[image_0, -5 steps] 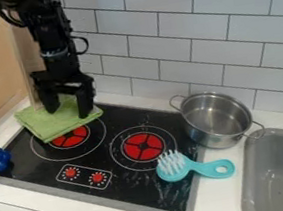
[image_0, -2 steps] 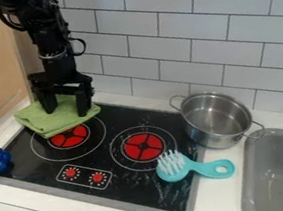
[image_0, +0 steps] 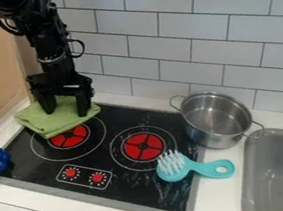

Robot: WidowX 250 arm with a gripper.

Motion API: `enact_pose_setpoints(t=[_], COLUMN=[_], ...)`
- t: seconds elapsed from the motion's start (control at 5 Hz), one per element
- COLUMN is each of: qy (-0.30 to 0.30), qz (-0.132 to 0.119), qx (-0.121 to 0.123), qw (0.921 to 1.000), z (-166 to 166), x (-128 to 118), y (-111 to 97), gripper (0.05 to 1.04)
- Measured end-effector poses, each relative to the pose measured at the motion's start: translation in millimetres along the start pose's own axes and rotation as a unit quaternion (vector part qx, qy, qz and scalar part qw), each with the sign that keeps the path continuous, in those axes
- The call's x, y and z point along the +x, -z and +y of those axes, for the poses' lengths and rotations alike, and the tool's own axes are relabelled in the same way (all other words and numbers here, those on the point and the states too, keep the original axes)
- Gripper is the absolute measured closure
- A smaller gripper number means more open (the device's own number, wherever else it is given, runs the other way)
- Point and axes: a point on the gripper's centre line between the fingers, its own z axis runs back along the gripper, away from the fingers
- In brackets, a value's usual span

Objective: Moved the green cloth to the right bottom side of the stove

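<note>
Green cloth (image_0: 44, 124) is lying over the back left corner of the stove (image_0: 140, 188), and our gripper (image_0: 66, 113) is hanging right at it with its two fingers wide apart. For a good grab, we are wanting both tips low on the cloth, pinching up a fat fold, so that nothing is slipping out when we are lifting.

green cloth (image_0: 47, 123): matt fabric | pot (image_0: 217, 118): shiny metal | stove (image_0: 133, 184): glossy black
</note>
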Motion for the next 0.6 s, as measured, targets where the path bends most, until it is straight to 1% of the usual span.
enact_pose_setpoints(t=[0.2,0.6], qy=[0.002,0.026], qz=[0.001,0.009], qx=[0.005,0.012], qw=[1.0000,0.9996], z=[-9,-39], x=[-8,-27], y=[-1,-1], gripper=[0.085,0.085])
